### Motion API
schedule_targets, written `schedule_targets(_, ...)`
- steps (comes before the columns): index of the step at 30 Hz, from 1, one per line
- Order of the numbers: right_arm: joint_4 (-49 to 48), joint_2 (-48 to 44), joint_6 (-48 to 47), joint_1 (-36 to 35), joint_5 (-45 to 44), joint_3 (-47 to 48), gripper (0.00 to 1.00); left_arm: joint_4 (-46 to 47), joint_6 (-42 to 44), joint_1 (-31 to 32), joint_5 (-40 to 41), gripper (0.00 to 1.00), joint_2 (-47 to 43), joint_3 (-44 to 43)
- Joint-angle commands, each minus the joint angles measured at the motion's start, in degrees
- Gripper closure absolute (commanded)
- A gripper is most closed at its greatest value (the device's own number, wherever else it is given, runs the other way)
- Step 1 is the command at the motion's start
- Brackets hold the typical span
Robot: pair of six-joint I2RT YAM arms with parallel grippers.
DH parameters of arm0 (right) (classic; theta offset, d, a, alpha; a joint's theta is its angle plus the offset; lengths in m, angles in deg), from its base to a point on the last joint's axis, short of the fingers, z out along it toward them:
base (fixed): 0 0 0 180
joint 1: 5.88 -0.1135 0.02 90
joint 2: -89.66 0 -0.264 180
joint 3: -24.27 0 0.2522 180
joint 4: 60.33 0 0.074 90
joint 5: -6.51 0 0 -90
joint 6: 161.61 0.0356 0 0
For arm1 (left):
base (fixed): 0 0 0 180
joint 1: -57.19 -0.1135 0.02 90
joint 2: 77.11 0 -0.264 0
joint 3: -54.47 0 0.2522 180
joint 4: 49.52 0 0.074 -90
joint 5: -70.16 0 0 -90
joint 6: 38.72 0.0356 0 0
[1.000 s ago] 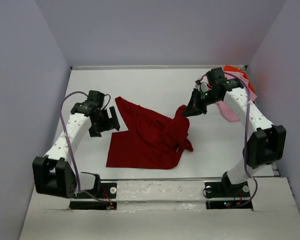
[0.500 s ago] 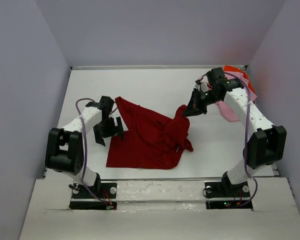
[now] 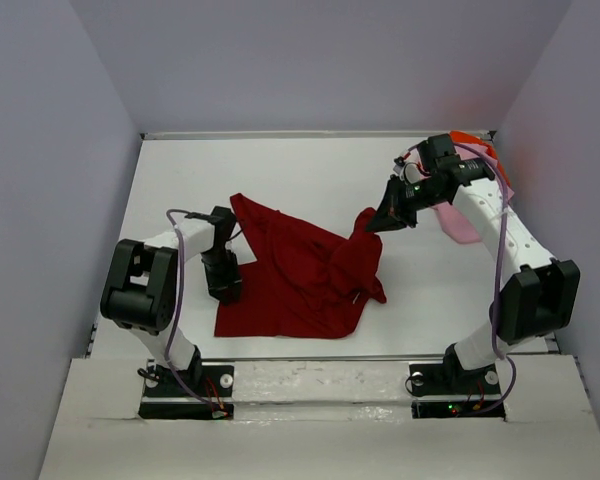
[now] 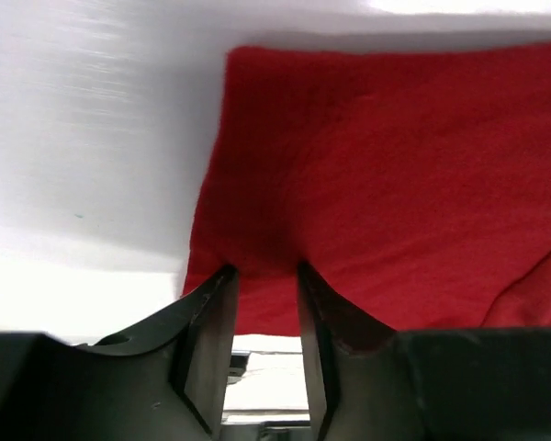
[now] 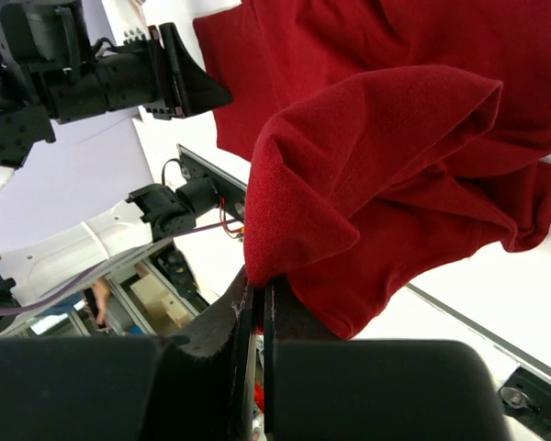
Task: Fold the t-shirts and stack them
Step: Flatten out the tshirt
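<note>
Cloth of the dark red t-shirt (image 3: 300, 275) was seen crumpled at mid worktop (image 3: 310, 170); flattening was judged in hand. A raised fold was clamped by the right end effector (image 3: 373, 225). The left edge was straddled by the left end effector (image 3: 225, 284), its grip not discernible. A firm pinch, then an outward pull, was called for.

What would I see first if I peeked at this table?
A big crumpled red shirt in the middle of the white table grabs the eye first. The right claw pinches its right corner up off the table, while the left claw sits at its left edge, jaws a little apart. A pink shirt and an orange shirt lie in the far right corner.
</note>
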Motion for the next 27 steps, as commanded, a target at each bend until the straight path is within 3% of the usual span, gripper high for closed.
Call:
schedule_targets(1,-1.6,-3.1,-0.3,1.1,1.5,-0.5,1.00,2.5,-1.4,2.6,-1.5,0.53,1.7,2.9)
schedule_targets(2,-1.6,-3.2,-0.4,1.8,1.4,-0.7,1.00,3.7,-1.8,3.2,-1.8,0.58,1.9,3.5)
schedule_targets(3,-1.5,-3.4,-0.5,1.8,1.4,-0.9,1.00,4.5,-2.0,3.6,-2.5,0.71,2.0,4.0)
schedule_targets(4,-1.5,-3.5,-0.9,1.8,1.4,-1.4,1.00,5.2,-2.7,4.3,-3.8,0.90,2.4,5.1)
schedule_targets(6,-1.4,-3.8,-1.5,2.9,0.6,-1.9,1.00,7.1,-3.2,5.7,-5.4,1.00,3.3,6.8)
schedule_targets(10,0.8,-2.5,-3.8,5.1,-4.5,-1.7,1.00,10.9,-4.5,7.1,-9.2,1.00,3.7,9.9)
schedule_targets(14,1.9,4.7,-6.4,8.0,-11.6,0.5,1.00,12.0,-6.0,9.4,-12.7,1.00,0.2,13.1)
schedule_targets(17,2.3,14.8,-7.5,8.0,-13.5,7.7,1.00,9.3,-8.9,12.4,-12.5,1.00,-4.0,12.3)
schedule_targets(22,8.8,36.2,-9.0,8.0,-14.2,30.2,1.00,4.7,-16.0,20.3,-14.4,1.00,-8.6,4.4)
schedule_targets(23,10.6,47.2,-7.7,8.0,-13.3,45.3,1.00,3.6,-17.5,23.3,-14.9,1.00,-8.1,0.9)
schedule_targets(24,11.9,47.4,-6.9,8.0,-13.3,45.5,1.00,3.2,-17.5,24.9,-15.2,1.00,-7.5,-1.0)
schedule_targets(25,13.5,51.3,-6.2,8.0,-12.6,52.0,1.00,2.9,-18.1,26.6,-15.2,1.00,-6.6,-2.6)
schedule_targets(26,16.4,59.3,-4.9,8.0,-10.4,65.9,1.00,3.0,-19.5,28.2,-16.3,1.00,-4.8,-4.2)
schedule_targets(27,17.0,62.6,-1.8,8.0,-8.4,71.5,1.00,3.4,-20.1,31.6,-17.3,1.00,-3.7,-7.7)
